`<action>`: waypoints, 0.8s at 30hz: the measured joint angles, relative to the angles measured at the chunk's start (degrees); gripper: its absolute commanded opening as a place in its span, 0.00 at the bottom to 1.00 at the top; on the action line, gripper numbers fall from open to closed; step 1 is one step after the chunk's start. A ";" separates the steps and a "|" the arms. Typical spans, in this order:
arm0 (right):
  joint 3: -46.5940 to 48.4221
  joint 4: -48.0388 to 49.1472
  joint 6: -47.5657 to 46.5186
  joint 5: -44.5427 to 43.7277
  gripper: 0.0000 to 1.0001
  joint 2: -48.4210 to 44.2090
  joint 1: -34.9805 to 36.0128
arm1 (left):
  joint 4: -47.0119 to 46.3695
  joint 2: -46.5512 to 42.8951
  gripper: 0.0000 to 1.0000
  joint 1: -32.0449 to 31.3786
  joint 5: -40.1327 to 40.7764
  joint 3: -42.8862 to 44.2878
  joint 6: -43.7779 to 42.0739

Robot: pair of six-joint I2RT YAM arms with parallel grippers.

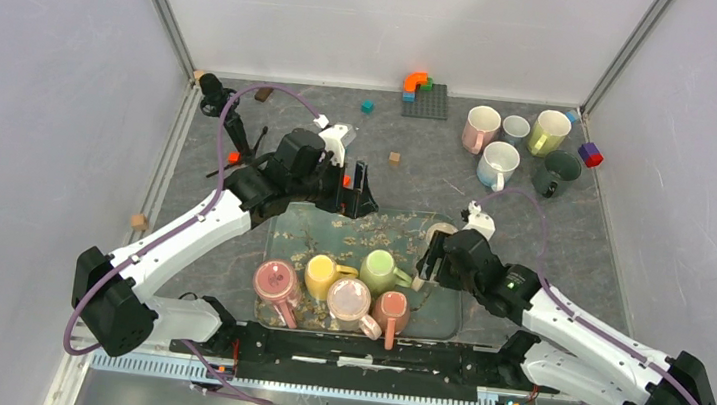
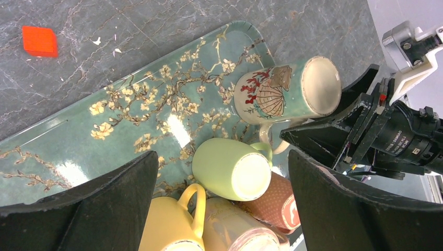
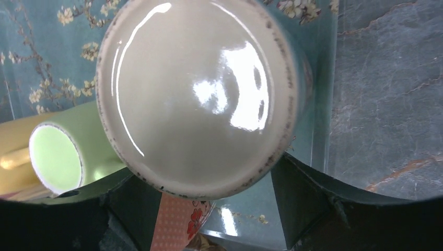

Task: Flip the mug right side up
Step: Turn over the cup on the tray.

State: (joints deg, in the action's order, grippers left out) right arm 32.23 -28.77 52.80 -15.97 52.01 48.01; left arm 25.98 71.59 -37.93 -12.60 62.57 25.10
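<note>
Inspector: At the tray's (image 2: 130, 120) right end the shell mug (image 2: 277, 94) stands base up. Your right jaws straddle it; I cannot tell if they pinch. Left jaws gape, empty.
Operator: Next?
Inspector: Grasp step, I judge: clamp, lift clear, invert.

tray mugs (image 1: 383, 267) 6 | table mugs (image 1: 497, 164) 5 | tray (image 1: 316, 233) 1 | baseplate (image 1: 426, 100) 1

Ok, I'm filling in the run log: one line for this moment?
left pincer: open over tray | right pincer: around shell mug, grip unclear | mug: base up
</note>
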 measured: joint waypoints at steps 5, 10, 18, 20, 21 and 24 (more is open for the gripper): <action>0.00 0.13 -1.25 -2.82 0.52 0.07 0.00 | 0.04 -0.02 1.00 0.00 0.02 -0.13 0.00; 0.04 -0.09 -4.85 -4.46 0.43 0.09 0.04 | 0.04 -0.02 1.00 0.07 0.02 -0.17 0.00; 0.22 -0.57 -10.60 -5.29 0.37 2.14 0.13 | -0.42 -0.02 1.00 0.33 -0.02 -0.66 0.00; 0.55 -0.68 -11.58 -5.35 0.38 3.54 0.15 | -0.39 -0.02 1.00 0.33 -0.02 -0.98 0.00; 0.68 -0.70 -11.93 -5.40 0.39 4.13 0.15 | -0.37 -0.02 1.00 0.33 -0.02 -1.11 0.00; 1.05 -0.79 -12.83 -5.70 0.39 5.53 0.15 | -0.37 -0.02 1.00 0.33 -0.02 -1.29 0.00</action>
State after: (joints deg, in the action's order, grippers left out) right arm 33.28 -29.56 39.97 -21.67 57.54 48.16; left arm 25.61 71.57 -37.60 -12.62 61.28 25.10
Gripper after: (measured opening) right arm 0.388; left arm 0.994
